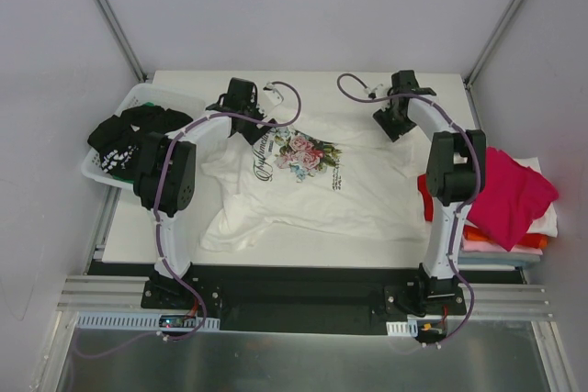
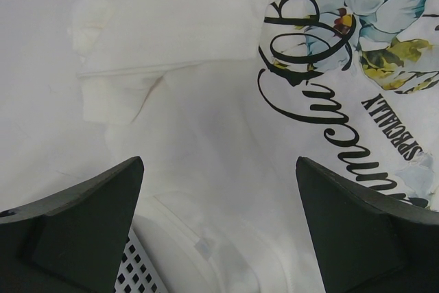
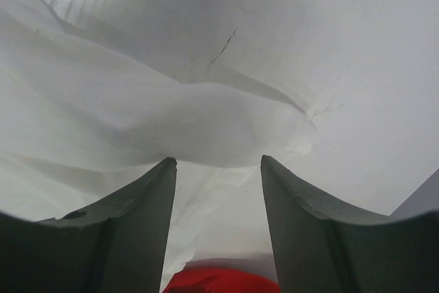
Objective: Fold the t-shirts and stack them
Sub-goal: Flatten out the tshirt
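Cloth of the white floral-print t-shirt was noted spread flat mid-table, apparently readied for folding, the left gripper gaping wide over its far-left edge, the right gripper parted, pinching nothing, over its far-right edge.

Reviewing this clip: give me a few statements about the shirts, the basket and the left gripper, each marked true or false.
1. The floral t-shirt lies spread on the table. True.
2. The left gripper is shut on that shirt. False: its jaws stand wide open over it.
3. The black t-shirt is in the white basket. True.
4. The magenta t-shirt lies in the basket. False: it tops the pile at the right.
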